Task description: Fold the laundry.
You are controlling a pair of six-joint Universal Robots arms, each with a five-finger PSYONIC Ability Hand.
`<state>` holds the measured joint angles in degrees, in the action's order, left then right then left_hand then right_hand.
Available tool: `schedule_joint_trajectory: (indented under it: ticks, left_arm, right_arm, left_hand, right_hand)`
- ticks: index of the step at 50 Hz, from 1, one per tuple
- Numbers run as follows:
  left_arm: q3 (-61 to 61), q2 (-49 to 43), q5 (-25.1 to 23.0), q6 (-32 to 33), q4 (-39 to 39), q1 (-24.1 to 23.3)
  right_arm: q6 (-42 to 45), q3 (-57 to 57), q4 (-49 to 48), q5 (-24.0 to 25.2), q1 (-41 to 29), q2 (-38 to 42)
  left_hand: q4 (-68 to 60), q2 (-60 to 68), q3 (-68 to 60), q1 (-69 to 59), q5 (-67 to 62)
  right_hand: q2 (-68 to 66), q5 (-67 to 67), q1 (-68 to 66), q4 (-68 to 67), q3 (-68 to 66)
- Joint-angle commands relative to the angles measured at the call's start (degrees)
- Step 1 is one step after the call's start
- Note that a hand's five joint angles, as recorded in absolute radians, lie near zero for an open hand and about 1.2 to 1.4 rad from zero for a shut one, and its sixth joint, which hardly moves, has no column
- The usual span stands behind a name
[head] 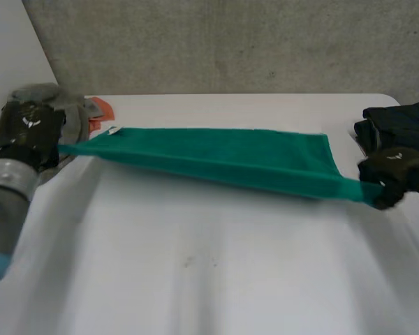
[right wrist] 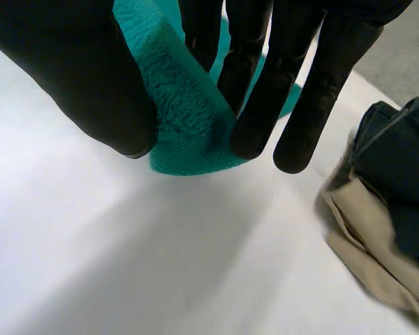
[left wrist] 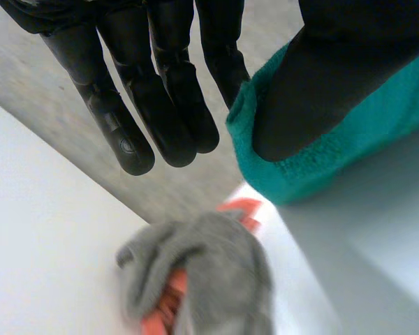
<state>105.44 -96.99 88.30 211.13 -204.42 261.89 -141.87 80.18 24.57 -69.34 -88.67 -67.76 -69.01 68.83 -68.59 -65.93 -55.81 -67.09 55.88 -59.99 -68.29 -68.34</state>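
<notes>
Fingers (left wrist: 174, 105) and thumb of the left hand (head: 28, 129) pinch one corner of the green towel (head: 216, 157). The right hand (head: 394, 171) pinches the opposite corner, so the towel hangs taut above the white table (head: 195, 279), between a grey cloth (head: 63, 105) and dark clothes (head: 398, 122).

left hand (head: 28, 129) pinching | right hand (head: 394, 173) pinching (arms spread wide)
</notes>
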Motion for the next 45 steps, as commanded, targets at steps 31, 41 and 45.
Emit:
schedule_joint_trajectory:
  ticks: [31,41,45]
  left_arm:
    - [-23.9,-29.0,4.8,11.0,3.6,-8.0]
    - [-37.8,-40.9,5.7,10.9,0.1,-9.8]
    - [-38.9,-42.1,5.7,11.0,-1.9,-11.5]
  right_arm:
    - [11.7,-3.9,-27.9,-18.7,-9.2,14.5]
    - [11.7,-10.6,-37.7,-23.1,-12.5,21.7]
    - [11.3,-11.3,-39.2,-25.3,-14.1,22.6]
  left_hand:
    - [-11.0,11.2,-11.4,-14.1,-14.2]
    - [-11.0,11.2,-11.4,-14.1,-14.2]
    - [21.1,-20.9,20.7,18.0,17.9]
  right_hand:
    - [-12.9,14.1,-20.0,-11.7,-11.7]
    - [-7.6,8.9,-14.7,-6.4,-6.4]
    - [39.5,-38.3,32.4,40.7,40.8]
